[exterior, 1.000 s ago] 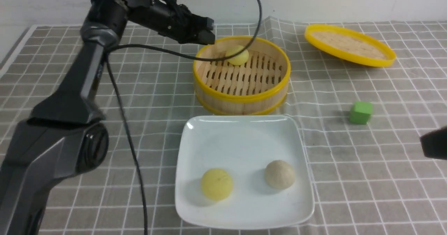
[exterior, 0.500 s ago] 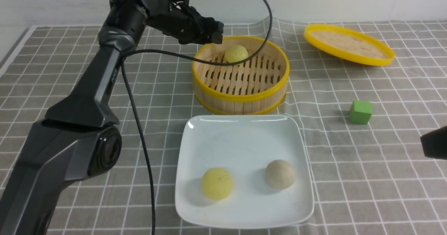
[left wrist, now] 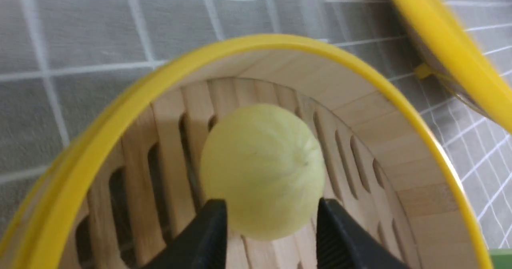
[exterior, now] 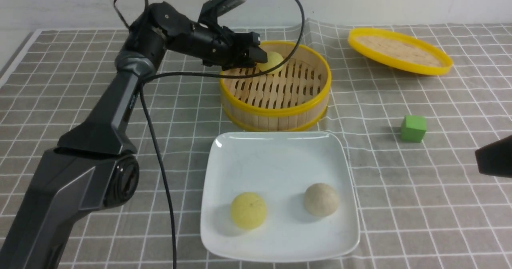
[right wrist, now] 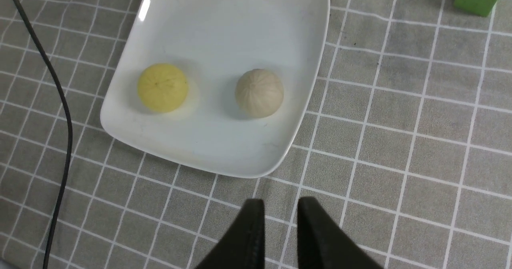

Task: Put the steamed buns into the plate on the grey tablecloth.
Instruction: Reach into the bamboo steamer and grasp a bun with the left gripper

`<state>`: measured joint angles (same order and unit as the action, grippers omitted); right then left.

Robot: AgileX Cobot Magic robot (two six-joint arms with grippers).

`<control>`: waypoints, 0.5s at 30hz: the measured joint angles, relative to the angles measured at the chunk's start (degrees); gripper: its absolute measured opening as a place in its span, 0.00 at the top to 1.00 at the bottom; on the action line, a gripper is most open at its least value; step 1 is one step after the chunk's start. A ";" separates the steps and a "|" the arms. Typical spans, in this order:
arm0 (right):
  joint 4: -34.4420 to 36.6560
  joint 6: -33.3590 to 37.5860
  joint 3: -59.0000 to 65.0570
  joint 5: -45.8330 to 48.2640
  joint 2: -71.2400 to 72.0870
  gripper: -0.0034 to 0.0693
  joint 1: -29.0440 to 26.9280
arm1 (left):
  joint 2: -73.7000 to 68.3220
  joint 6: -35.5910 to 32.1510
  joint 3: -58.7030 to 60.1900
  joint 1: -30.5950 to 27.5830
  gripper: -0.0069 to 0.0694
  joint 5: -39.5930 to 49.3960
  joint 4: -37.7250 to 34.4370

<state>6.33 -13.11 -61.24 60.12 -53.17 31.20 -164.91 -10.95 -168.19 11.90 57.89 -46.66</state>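
One pale yellow bun (left wrist: 262, 169) sits in the bamboo steamer (exterior: 276, 111) near its 11 o'clock wall. The left gripper (left wrist: 272, 203) flanks it with jaws spread, not clenched. At the steamer's 6 o'clock, the plate (exterior: 276, 157) on the grey tablecloth (exterior: 400, 205) holds a second yellow bun (exterior: 248, 210) at 7 o'clock and a beige bun (exterior: 320, 199) at 3. The right gripper (right wrist: 280, 207) hangs at the plate's 3 o'clock, empty, jaws slightly parted.

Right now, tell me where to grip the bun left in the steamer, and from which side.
Grip the yellow bun across its widest girth, low on the dome, so it can't slip out. Probably come down over the left rim of the steamer, where the open left pincer straddles the bun; the wall close behind blocks the far side.
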 joint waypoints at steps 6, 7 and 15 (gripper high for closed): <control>0.00 0.00 0.18 -0.11 0.00 0.75 0.00 | -1.59 -4.77 -0.49 -0.42 0.47 -0.06 -4.56; 0.00 0.00 0.18 -0.11 0.00 0.74 0.00 | -1.59 -5.55 -0.49 -0.42 0.47 -0.06 -4.56; 0.00 0.00 0.18 -0.11 0.00 0.73 0.00 | -1.72 -8.19 -0.49 -0.42 0.47 -0.61 -4.60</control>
<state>6.33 -13.11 -61.05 60.01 -53.17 31.20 -166.62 -19.14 -168.67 11.48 57.29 -51.26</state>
